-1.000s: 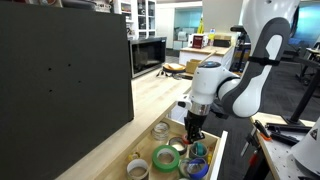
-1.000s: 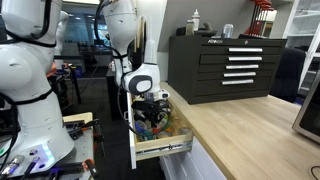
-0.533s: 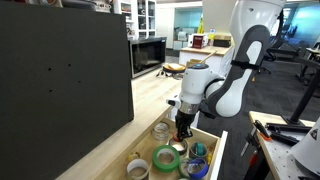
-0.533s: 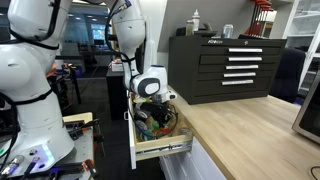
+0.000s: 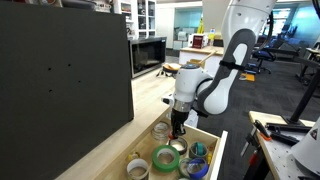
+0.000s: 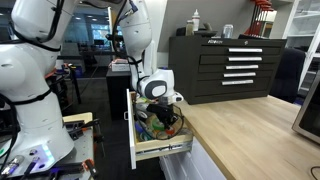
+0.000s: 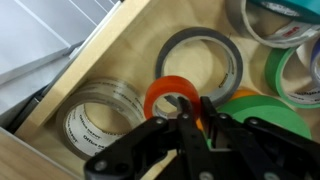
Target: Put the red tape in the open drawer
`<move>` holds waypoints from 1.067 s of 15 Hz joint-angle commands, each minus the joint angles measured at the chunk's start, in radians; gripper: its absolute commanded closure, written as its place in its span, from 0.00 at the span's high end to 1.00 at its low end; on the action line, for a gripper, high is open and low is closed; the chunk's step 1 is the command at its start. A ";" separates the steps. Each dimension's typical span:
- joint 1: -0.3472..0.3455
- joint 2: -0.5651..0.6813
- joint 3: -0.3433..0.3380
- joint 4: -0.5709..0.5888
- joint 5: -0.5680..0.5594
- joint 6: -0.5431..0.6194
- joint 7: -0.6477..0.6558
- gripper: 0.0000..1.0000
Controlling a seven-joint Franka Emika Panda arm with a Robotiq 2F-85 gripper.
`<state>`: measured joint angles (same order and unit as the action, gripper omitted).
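The white arm (image 5: pixel 215 85) bends down over the open drawer (image 5: pixel 221 150). The gripper (image 5: pixel 178 128) points straight down into it. You can see this in both exterior views. The drawer has many tape rolls in it.

In the wrist view, two black fingers (image 7: pixel 185 125) come in from 6 o'clock. They are pinched close together on the right side of the red tape (image 7: pixel 158 92). A thin bit of red shows between them. So the gripper is grasping the red tape.

The red tape is inside the drawer, over the wood bottom, near the middle of the wrist view. I cannot tell if it sits on the bottom or hangs just above it.

A grey ring (image 7: pixel 200 45) lies flat at 1 o'clock from the red tape, just beside it. A clear roll (image 7: pixel 90 125) lies at 8 o'clock from the red tape, near the pale side wall (image 7: pixel 105 55) of the drawer. A green roll (image 7: pixel 270 112) sits at 4 o'clock, just beside the fingers. A second green ring (image 7: pixel 285 80) lies at 3 o'clock, by the edge of the view.

In an exterior view, a blue roll (image 5: pixel 197 166) lies near the white front of the drawer, at 5 o'clock from the gripper.
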<state>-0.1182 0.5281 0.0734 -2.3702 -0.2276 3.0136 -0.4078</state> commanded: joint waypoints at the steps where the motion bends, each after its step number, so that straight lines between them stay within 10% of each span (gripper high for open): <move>1: -0.046 0.006 0.055 0.022 0.025 -0.053 -0.004 0.04; 16: -0.026 0.037 0.034 -0.002 0.026 -0.063 0.013 0.04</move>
<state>-0.1477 0.5560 0.1104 -2.3669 -0.2045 2.9634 -0.4078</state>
